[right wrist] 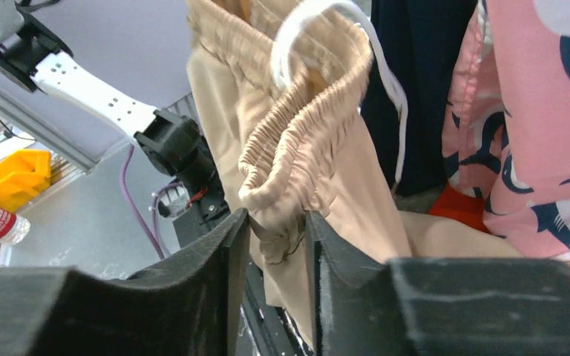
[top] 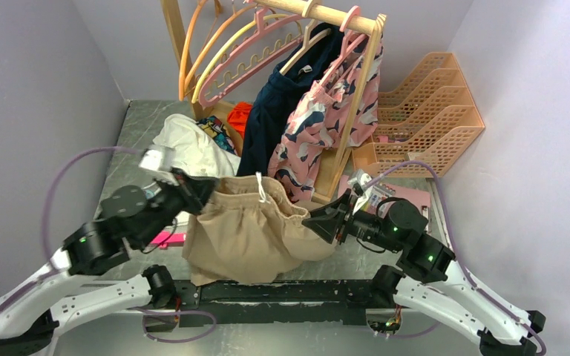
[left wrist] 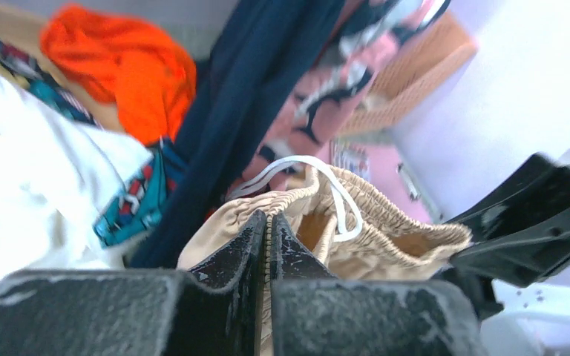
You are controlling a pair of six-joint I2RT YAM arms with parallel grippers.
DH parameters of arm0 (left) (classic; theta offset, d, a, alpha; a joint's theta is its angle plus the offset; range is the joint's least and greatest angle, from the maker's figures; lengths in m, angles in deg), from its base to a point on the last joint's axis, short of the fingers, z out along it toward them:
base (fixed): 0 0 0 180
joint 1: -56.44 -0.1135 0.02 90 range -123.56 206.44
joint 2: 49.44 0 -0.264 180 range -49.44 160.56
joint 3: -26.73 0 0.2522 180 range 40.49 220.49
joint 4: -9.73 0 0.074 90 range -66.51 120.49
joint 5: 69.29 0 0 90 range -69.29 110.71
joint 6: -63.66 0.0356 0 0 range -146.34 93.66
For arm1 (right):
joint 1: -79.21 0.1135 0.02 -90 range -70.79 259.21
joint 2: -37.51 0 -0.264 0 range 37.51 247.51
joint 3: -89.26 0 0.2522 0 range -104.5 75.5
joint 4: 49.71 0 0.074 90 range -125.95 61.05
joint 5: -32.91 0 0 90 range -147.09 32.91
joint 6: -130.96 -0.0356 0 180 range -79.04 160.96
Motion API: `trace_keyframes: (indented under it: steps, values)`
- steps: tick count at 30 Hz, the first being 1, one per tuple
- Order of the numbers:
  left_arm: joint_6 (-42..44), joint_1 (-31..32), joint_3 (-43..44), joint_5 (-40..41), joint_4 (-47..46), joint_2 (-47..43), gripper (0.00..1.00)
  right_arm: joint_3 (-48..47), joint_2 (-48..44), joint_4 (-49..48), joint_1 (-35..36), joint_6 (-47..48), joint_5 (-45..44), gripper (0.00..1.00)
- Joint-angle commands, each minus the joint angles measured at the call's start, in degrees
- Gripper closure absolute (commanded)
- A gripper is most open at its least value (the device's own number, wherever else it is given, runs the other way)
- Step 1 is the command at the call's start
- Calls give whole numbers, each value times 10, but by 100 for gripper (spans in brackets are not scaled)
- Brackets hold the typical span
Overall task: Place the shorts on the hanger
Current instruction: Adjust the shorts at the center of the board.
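Note:
The tan shorts (top: pixel 245 230) hang between my two grippers above the table's front, waistband up, with the white drawstring (top: pixel 261 187) looped at the top. My left gripper (top: pixel 206 189) is shut on the left end of the elastic waistband (left wrist: pixel 297 200), the fabric pinched flat between its fingers. My right gripper (top: pixel 310 221) is at the waistband's right end; in the right wrist view its jaws stand apart with bunched fabric (right wrist: pixel 278 222) loose between them. The pink hanger (top: pixel 256 48) hangs on the wooden rail at the back, left of the clothes.
A wooden rack (top: pixel 356 96) holds a navy garment (top: pixel 274 111), a pink patterned garment (top: pixel 326 119), and orange and yellow hangers (top: pixel 193 52). White cloth (top: pixel 189 148) and orange cloth (top: pixel 239 115) lie behind the shorts. A peach tiered organizer (top: pixel 430 111) stands at the back right.

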State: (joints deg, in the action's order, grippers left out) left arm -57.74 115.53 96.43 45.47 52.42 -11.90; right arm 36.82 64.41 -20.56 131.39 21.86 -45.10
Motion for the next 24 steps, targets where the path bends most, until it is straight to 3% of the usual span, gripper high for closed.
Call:
trace_keyframes:
  steps: [1, 9, 15, 21, 24]
  values:
    - [67, 3, 32, 66, -3, -46, 93, -11, 11, -35, -1, 0, -19, 58]
    - [2, 3, -61, 90, 29, -97, 93, 101, -28, -74, -1, -113, -71, 34]
    - [-17, 3, -88, 100, 45, -100, 93, 79, 29, -40, -1, -124, -84, 31]
    - [-9, 3, -88, 100, 35, -92, 93, 31, 136, -64, 4, -133, 3, 25]
    - [-6, 3, -85, 100, 30, -83, 93, 10, 178, -66, 66, -126, -42, 24]
